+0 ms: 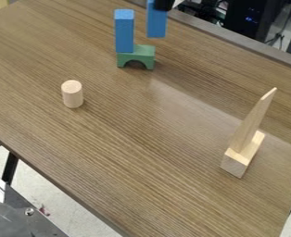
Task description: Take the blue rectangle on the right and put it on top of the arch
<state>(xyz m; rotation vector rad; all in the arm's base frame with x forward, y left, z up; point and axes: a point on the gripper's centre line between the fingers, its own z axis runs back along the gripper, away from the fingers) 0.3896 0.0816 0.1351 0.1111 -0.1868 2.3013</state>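
Note:
At the top edge, the black gripper (163, 5) is shut on an upright blue rectangle (156, 24), covering its upper right part. This block hangs up and to the right of the green arch (147, 54), and appears to be apart from it. A second blue rectangle (124, 31) stands upright on the left part of the arch. The right part of the arch's top is bare, and its opening faces the camera.
A light wooden cylinder (72, 94) stands upright at the left of the table (136, 152). Toward the right, a long pointed wooden piece (253, 121) rises from a wooden block (236, 163). The table's far edge runs behind the arch.

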